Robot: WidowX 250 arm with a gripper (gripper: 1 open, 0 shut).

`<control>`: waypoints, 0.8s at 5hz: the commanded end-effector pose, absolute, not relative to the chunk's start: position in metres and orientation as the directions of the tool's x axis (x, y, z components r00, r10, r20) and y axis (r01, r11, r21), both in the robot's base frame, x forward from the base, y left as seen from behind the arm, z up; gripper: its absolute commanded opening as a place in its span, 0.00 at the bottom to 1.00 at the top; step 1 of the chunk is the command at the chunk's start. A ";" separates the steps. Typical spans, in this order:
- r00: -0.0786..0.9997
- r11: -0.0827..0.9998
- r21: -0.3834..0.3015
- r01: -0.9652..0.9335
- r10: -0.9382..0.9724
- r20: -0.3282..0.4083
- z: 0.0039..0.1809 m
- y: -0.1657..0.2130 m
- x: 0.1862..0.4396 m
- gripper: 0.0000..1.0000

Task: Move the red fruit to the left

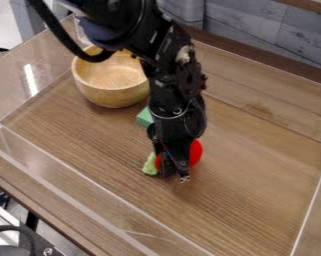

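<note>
The red fruit (194, 151) lies on the wooden table in the middle of the camera view, with its light-green leaf end (152, 165) poking out to the left. My gripper (180, 172) points straight down right over it, fingertips at table level. The black fingers cover most of the fruit, so red shows mostly at their right side. The gap between the jaws is hidden, and I cannot make out whether they grip the fruit.
A wooden bowl (107, 83) stands at the back left. A flat green block (147, 117) lies just behind the arm. Clear plastic walls (43, 170) fence the table at the front and left. Bare wood extends left and right of the fruit.
</note>
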State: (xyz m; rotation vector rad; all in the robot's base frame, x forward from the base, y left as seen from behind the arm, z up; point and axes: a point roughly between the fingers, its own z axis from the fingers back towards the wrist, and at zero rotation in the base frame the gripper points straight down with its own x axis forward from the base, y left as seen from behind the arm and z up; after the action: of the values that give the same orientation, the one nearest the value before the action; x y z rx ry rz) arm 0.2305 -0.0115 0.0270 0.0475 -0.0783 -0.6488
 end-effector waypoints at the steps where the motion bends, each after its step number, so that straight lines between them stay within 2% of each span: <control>1: 0.798 0.804 0.083 0.588 -0.594 0.099 0.041 0.000 0.230 0.00; 3: 0.887 0.900 0.104 0.423 -0.435 0.154 0.075 0.020 0.231 0.00; 4: 0.938 0.949 0.103 0.297 -0.310 0.157 0.079 0.047 0.229 0.00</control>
State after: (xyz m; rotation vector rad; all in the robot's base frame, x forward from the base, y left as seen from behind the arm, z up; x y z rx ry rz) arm 0.2198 0.0456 0.0663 0.0588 -0.1213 -0.3086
